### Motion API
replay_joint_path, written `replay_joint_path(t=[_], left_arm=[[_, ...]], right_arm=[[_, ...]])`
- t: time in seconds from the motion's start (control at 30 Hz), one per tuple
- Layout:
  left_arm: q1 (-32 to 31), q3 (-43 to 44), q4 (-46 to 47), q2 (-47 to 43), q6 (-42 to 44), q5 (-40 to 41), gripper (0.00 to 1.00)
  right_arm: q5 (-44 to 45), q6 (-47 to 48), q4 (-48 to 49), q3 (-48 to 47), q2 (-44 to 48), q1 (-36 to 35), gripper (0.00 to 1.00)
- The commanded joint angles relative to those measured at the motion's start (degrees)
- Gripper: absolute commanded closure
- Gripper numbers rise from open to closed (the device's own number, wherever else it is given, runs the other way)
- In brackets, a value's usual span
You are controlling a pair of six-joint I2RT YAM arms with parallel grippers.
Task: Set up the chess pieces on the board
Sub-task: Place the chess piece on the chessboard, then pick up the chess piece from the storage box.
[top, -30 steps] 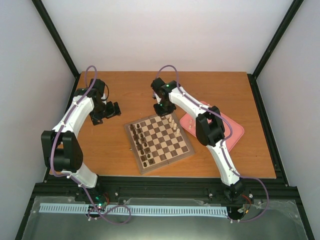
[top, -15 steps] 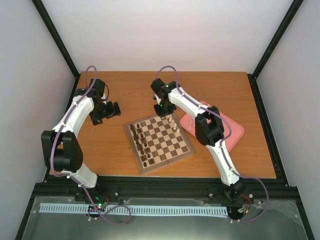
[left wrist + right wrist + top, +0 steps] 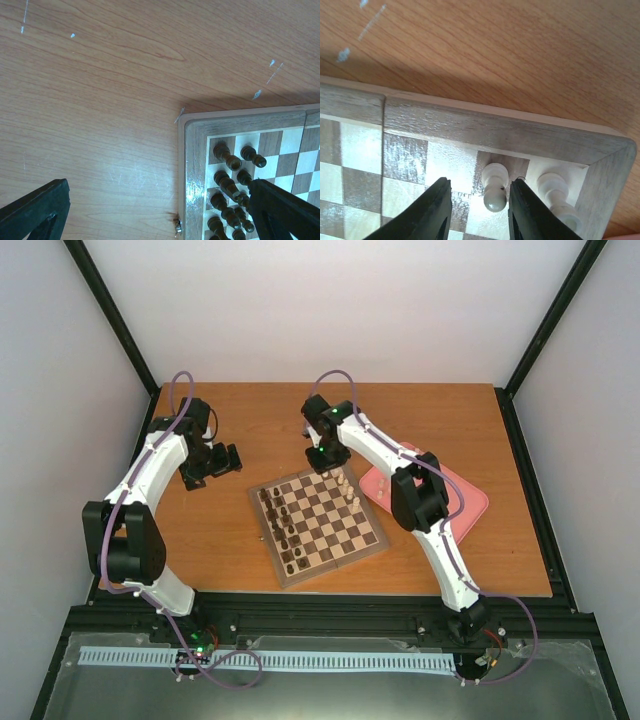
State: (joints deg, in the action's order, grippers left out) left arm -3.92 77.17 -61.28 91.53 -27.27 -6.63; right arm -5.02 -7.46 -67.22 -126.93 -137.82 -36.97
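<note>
The right fingers (image 3: 427, 215) are narrowly parted around a pale chess piece (image 3: 495, 189), which stands on a dark square in the end row of the board (image 3: 485, 131), near its corner (a gap shows on one side, the other finger just beside it). A second pale piece (image 3: 552, 186) stands on the next square. The left fingers (image 3: 35, 210) hang spread wide over the worktop (image 3: 100, 100), by the board's corner where the dark pieces (image 3: 227, 161) stand.

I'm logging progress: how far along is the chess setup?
Done: dark brown pieces stand in rows along the checked wooden board's left side, and a few pale cream pieces at its far right corner. In hand: the right gripper straddles one pale piece standing there, jaws parted. Left: most right-side squares are bare.
</note>
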Motion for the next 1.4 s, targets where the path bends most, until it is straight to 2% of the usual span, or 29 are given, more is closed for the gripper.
replay_joint_path(t=[0.0,0.1,0.2,0.33,0.5,0.67,0.9,1.37], left_arm=[[-0.36,0.70,0.27,-1.34,-0.87,0.22,0.00],[-0.37,0.71,0.28,-1.26,-0.78,0.10,0.00],[-0.35,0.83,0.28,-0.99,-0.57,0.01,0.00],[-0.31,1.28,0.28,-0.83,-0.46,-0.24,0.00],[-0.37,1.74,0.33,-0.28,-0.25,-0.55,0.00],[-0.37,1.99,0.54,0.31,-0.33,-0.96,0.00],[-0.35,2.35,0.46,1.08,-0.57,-1.56,0.00],[-0.33,2.29,0.77,1.34,-1.64,-1.36,0.00]], right_arm=[[-0.91,0.68,0.14,-2.85,5.64,-0.56,0.65],[2.08,0.16,0.56,-3.15,9.22,-0.49,0.56],[6.05,-0.39,0.04,-2.25,12.38,-0.27,0.52],[9.63,-2.66,-0.84,5.49,16.97,2.80,0.55],[7.81,-2.95,2.26,22.21,23.10,9.06,0.59],[7.24,-0.89,4.24,30.69,24.39,11.84,0.60],[6.18,-0.97,7.03,33.82,21.94,12.66,0.62],[5.52,-0.26,8.85,31.80,17.39,14.46,0.62]])
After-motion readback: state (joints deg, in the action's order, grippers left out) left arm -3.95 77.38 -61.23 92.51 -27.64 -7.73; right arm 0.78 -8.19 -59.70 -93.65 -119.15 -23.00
